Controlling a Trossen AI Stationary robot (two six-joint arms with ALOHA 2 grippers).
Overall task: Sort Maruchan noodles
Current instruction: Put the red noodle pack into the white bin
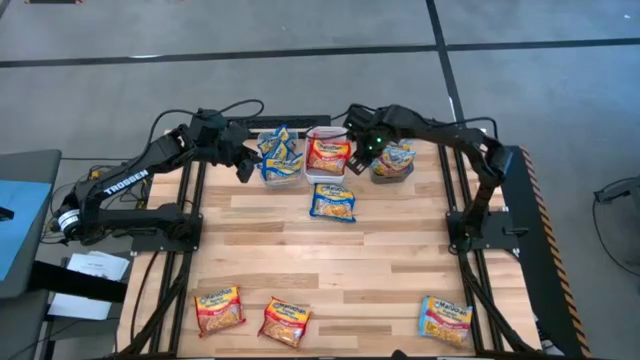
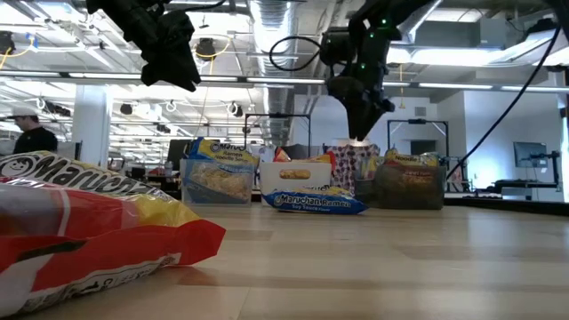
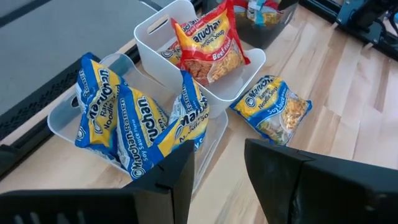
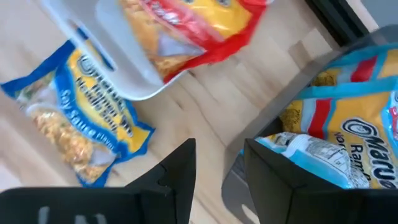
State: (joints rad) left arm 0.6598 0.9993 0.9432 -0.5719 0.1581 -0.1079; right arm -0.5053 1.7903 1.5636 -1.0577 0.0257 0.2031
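Above the dark bin (image 1: 392, 168) — right claw (image 1: 357, 160), empty, parted.

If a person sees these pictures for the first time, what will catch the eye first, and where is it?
Three bins stand in a row at the table's far edge: a clear bin of blue packets, a white bin of red ones and a dark grey bin. The left gripper and the right gripper hang over them, both open and empty. One blue packet lies just before the white bin, and three more packets wait along the near edge.
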